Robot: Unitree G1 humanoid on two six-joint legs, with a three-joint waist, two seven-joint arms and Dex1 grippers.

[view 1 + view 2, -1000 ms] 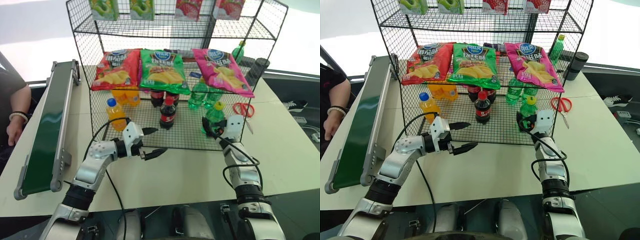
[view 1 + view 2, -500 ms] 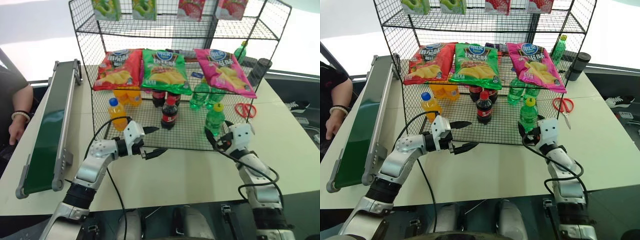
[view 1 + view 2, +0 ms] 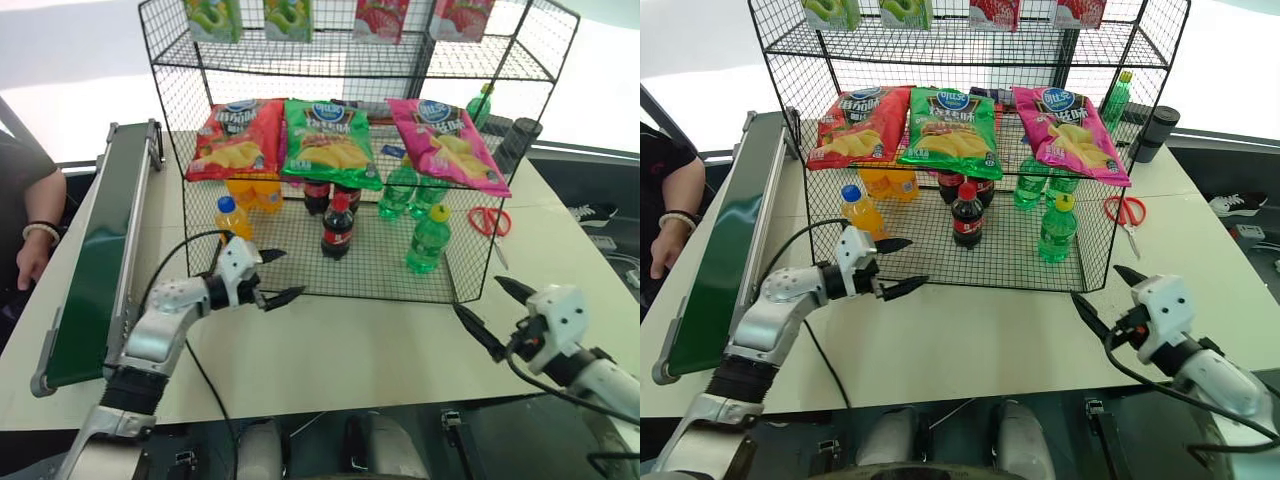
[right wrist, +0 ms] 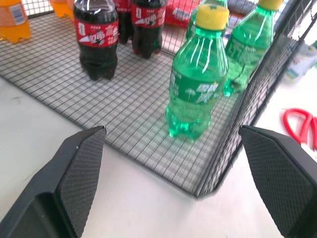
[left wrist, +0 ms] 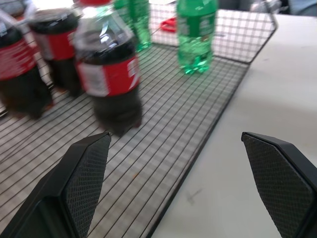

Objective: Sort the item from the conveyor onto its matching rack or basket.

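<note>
**Green bottle on the rack floor; both arms empty**

Step in hand, as I judge it: clearing away after placement. To do it well, the right arm should draw straight off from the rack's front right corner without brushing the low mesh wall, since a knock there could topple the light bottle. The left arm should stay off the front edge of the mesh.

Left to right:

- Long dark green conveyor belt with grey metal side rails point(image 3: 95, 255), along the left edge of the pale surface point(image 3: 350, 345). Nothing lies on it.
- Left gripper point(image 3: 270, 276), black fingers spread wide, holding nothing, at the rack's front edge near its left corner.
- Large black wire-grid shelf unit point(image 3: 300, 285), at the middle of the surface. On its bottom tier: a small orange bottle with blue cap point(image 3: 231, 217), then a dark cola bottle with red cap point(image 3: 336, 226).
- Small clear-green plastic soda bottle with yellow screw cap and green label point(image 3: 428, 240), upright on the flat mesh floor, near the front right corner, free of both grippers. Two like bottles stand behind it.
- Right gripper point(image 3: 497, 313), fingers fully apart and empty, over the bare surface just off that front right corner.
</note>
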